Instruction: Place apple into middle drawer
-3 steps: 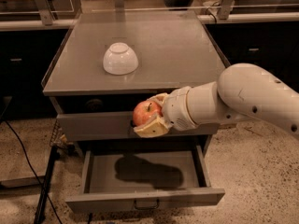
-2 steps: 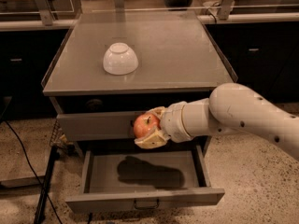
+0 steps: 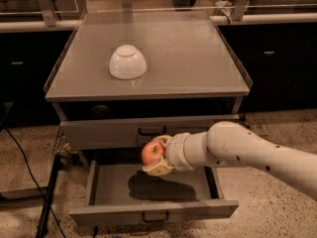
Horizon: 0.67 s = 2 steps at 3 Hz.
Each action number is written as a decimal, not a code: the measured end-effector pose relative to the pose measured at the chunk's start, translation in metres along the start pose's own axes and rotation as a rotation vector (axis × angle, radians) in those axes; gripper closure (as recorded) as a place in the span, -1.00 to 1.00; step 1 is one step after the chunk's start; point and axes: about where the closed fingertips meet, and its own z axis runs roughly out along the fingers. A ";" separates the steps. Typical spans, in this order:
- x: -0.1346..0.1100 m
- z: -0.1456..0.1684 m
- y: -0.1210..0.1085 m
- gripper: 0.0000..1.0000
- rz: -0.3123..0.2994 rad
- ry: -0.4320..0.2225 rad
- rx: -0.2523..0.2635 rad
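The red-orange apple (image 3: 150, 151) is held in my gripper (image 3: 155, 157), whose cream fingers (image 3: 159, 169) are shut around it. My white arm (image 3: 247, 155) reaches in from the right. The apple hangs just above the open middle drawer (image 3: 198, 208), over its back part, and casts a dark shadow on the drawer floor. The drawer is pulled out, grey, with a small dark bar handle (image 3: 155, 216) on its front. The closed grey drawer front (image 3: 99, 133) above it sits just behind the apple.
A white bowl (image 3: 128, 62) lies upside down on the grey cabinet top (image 3: 198, 58). Dark cabinets stand behind on both sides. A black cable and a metal leg (image 3: 47, 197) run along the floor at the left.
My arm has moved down and slightly left, carrying the apple from in front of the upper drawer front to just above the open drawer. The bowl has not moved.
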 end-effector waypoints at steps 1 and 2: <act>0.053 0.053 0.009 1.00 0.028 0.013 0.013; 0.053 0.053 0.009 1.00 0.028 0.013 0.013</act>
